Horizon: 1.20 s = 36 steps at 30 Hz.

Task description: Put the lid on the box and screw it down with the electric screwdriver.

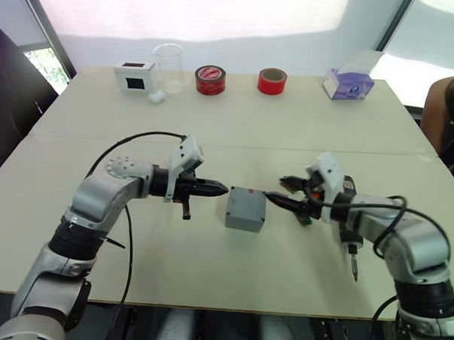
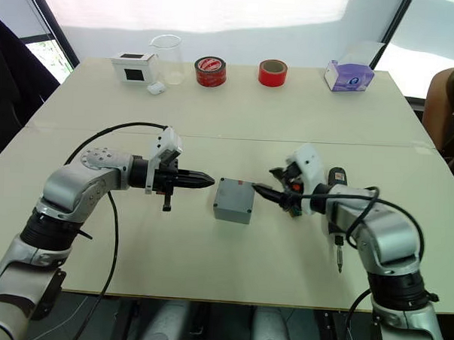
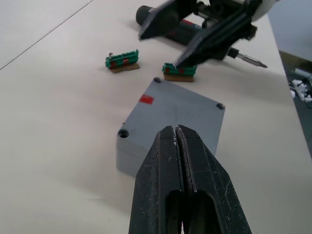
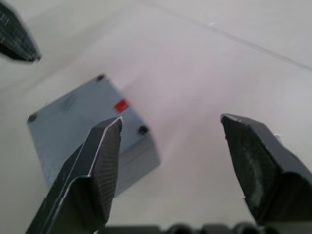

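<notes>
From the head views we see the grey box, lid already seated on it, mid-table toward the near edge, between both grippers. The electric screwdriver lies behind our right gripper, bit toward the near edge, so the right arm is nearer.

In the left wrist view our left gripper is closed and empty over the box.

In the right wrist view the right gripper's fingers stand spread, empty.

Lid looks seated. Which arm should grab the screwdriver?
Right. The electric screwdriver lies just beside the right gripper, whose fingers are open. The left gripper is shut, on the box's left side.
</notes>
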Motion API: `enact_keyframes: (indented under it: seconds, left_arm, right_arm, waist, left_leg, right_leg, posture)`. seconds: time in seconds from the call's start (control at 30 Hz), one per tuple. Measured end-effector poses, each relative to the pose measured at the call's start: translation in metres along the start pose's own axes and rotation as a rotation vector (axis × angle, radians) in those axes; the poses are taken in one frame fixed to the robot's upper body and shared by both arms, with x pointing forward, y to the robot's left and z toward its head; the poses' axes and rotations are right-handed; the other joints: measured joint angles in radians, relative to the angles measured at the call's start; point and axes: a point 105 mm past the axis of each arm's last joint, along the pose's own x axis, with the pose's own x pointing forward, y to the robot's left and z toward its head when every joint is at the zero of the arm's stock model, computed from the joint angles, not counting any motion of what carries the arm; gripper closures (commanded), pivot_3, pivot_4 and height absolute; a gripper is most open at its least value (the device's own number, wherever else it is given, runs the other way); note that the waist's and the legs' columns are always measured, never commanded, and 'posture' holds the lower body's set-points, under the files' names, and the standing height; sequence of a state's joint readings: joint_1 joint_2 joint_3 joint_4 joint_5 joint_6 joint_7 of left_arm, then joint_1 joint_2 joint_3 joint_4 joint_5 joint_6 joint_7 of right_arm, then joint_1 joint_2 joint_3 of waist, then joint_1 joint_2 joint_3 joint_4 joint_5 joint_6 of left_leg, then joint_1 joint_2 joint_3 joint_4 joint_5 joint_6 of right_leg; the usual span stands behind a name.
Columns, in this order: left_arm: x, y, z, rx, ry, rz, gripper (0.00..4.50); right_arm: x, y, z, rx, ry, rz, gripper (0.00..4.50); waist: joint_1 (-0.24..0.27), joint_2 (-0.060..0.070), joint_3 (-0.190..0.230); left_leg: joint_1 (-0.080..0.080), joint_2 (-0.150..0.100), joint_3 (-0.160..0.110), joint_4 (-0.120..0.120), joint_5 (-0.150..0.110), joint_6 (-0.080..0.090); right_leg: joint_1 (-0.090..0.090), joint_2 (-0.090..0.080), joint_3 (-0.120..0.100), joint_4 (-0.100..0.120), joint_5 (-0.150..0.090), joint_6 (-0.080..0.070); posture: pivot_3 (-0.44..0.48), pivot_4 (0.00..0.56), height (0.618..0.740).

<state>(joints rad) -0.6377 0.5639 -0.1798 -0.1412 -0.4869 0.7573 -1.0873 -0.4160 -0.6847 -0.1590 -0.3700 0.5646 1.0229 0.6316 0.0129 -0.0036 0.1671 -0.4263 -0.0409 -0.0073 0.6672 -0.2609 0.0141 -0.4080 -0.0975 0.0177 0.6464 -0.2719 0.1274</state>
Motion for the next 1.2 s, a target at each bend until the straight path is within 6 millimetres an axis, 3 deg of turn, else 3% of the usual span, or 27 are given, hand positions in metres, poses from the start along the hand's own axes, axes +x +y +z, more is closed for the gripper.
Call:
enact_keyframes:
  seconds: [0.1,0.23,0.43,0.7,0.87,1.07,1.2]
  left_arm:
    - [0.004,-0.007,0.013,0.048,-0.023,-0.038,4.5]
    - [0.011,-0.022,0.024,0.131,-0.022,-0.104,4.5]
    - [0.022,-0.04,0.027,0.208,-0.015,-0.195,4.5]
    - [0.027,-0.045,0.02,0.274,0.028,-0.207,4.5]
    - [0.031,-0.049,0.021,0.293,0.02,-0.192,4.5]
    - [0.028,-0.046,0.0,0.264,0.054,-0.14,4.5]
    - [0.026,-0.047,-0.003,0.277,0.059,-0.131,4.5]
  right_arm:
    - [-0.02,-0.024,0.005,-0.001,0.071,-0.107,0.14]
    - [-0.055,-0.067,0.002,0.088,0.25,-0.316,0.02]
    - [-0.083,-0.067,-0.03,0.321,0.548,-0.323,0.02]
    - [-0.085,-0.058,-0.06,0.473,0.671,-0.22,0.02]
    - [-0.078,-0.056,-0.065,0.481,0.724,-0.203,0.02]
    - [-0.067,-0.055,-0.075,0.503,0.79,-0.192,0.02]
    - [-0.065,-0.057,-0.075,0.511,0.806,-0.19,0.02]
  waist:
    - [-0.001,0.0,0.0]
    - [-0.003,0.0,0.0]
    - [-0.007,0.0,0.0]
    - [-0.005,0.0,0.0]
    - [-0.006,0.0,0.0]
    - [-0.006,0.0,0.0]
    - [-0.003,0.0,0.0]
  left_leg:
    - [0.0,0.0,0.0,0.0,0.0,0.0]
    - [0.0,0.0,0.001,0.0,0.0,0.0]
    - [0.0,0.001,0.001,-0.002,0.0,0.0]
    - [0.0,0.001,0.001,-0.001,0.0,0.001]
    - [0.0,0.001,0.001,-0.001,0.0,0.001]
    - [0.0,0.001,0.001,-0.001,0.0,0.0]
    - [0.0,0.001,0.001,-0.001,0.0,0.001]
  right_leg:
    - [0.0,0.0,0.0,-0.001,0.0,0.0]
    - [0.0,-0.001,0.0,-0.001,0.0,0.0]
    - [-0.001,-0.001,0.001,-0.001,-0.001,-0.002]
    - [0.0,-0.001,0.0,-0.001,-0.001,-0.002]
    - [-0.001,-0.001,0.0,-0.001,-0.001,-0.002]
    - [-0.001,0.0,0.0,-0.001,-0.001,-0.002]
    - [0.0,0.0,0.0,-0.001,-0.001,-0.002]
  posture:
    - [0.0,0.15,0.74]
    - [0.0,0.15,0.74]
    - [0.0,0.15,0.74]
    - [0.0,0.15,0.74]
    - [0.0,0.15,0.74]
    - [0.0,0.15,0.74]
    - [0.0,0.15,0.74]
